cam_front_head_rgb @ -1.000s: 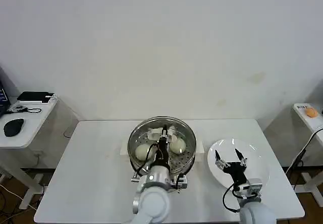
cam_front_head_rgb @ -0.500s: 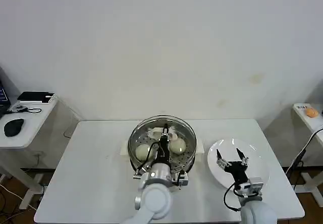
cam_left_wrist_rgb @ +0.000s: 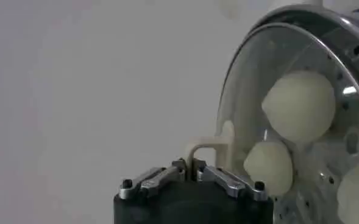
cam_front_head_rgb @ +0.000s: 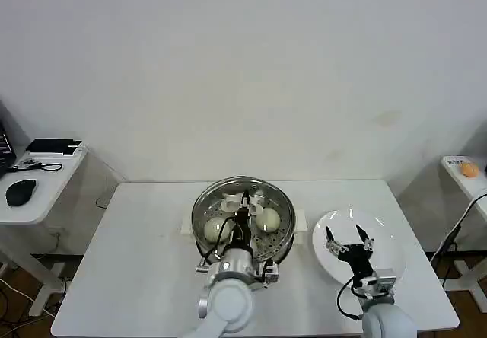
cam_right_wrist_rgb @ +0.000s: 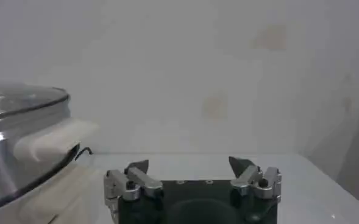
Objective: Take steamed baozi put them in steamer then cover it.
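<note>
While the left gripper (cam_front_head_rgb: 244, 201) pinches the clear glass cover's (cam_front_head_rgb: 243, 215) pale bar handle | shiny steel steamer (cam_front_head_rgb: 283, 239) holds smooth baozi (cam_front_head_rgb: 267, 219) | right gripper (cam_front_head_rgb: 348, 237) spread wide above flat white plate (cam_front_head_rgb: 384, 235)

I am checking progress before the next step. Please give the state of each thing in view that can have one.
Round clear glass cover: on the pot, held by its handle.
Shiny steel steamer pot: covered, buns inside.
Cream-white round buns: in the steamer.
Flat white plate: no buns on it.
Left pincer: shut on the cover's handle.
Right pincer: open, over the plate.
</note>
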### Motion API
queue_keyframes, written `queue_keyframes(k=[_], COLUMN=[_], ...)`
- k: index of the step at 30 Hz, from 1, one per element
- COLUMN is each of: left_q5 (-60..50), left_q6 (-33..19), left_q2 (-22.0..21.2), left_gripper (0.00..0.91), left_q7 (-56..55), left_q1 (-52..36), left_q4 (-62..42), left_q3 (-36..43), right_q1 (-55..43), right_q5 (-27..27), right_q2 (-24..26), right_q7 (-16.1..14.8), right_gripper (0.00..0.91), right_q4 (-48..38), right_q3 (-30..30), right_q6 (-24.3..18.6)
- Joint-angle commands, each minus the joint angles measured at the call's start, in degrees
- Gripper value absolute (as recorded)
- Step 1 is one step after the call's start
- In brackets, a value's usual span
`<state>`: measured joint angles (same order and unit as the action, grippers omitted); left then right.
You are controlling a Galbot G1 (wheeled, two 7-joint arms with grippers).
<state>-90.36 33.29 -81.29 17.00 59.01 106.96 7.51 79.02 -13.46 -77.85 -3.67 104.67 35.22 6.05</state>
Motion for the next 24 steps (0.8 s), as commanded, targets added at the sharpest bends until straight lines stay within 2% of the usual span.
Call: queue_keyframes(k=[1, 24], left_q5=[0.61, 1.85], left_q6=[0.02, -0.4], left_q2=[0.05, -0.32], left_gripper=[0.0, 0.01], left_q7=[0.21, -0.24], left_q1=[0.37, 0.93], left_q4=[0.27, 0.46], left_q3=[-0.05, 0.08], right_q1=[-0.04, 0.1], right_q5=[0.09, 0.39], right_q2=[-0.13, -0.25], right_q7=[-0.01, -0.16], right_gripper=[0.907, 0.907], right_q4=[0.0, -0.29], right_q3=[-0.03, 0.05], right_q6=[-0.02, -0.39])
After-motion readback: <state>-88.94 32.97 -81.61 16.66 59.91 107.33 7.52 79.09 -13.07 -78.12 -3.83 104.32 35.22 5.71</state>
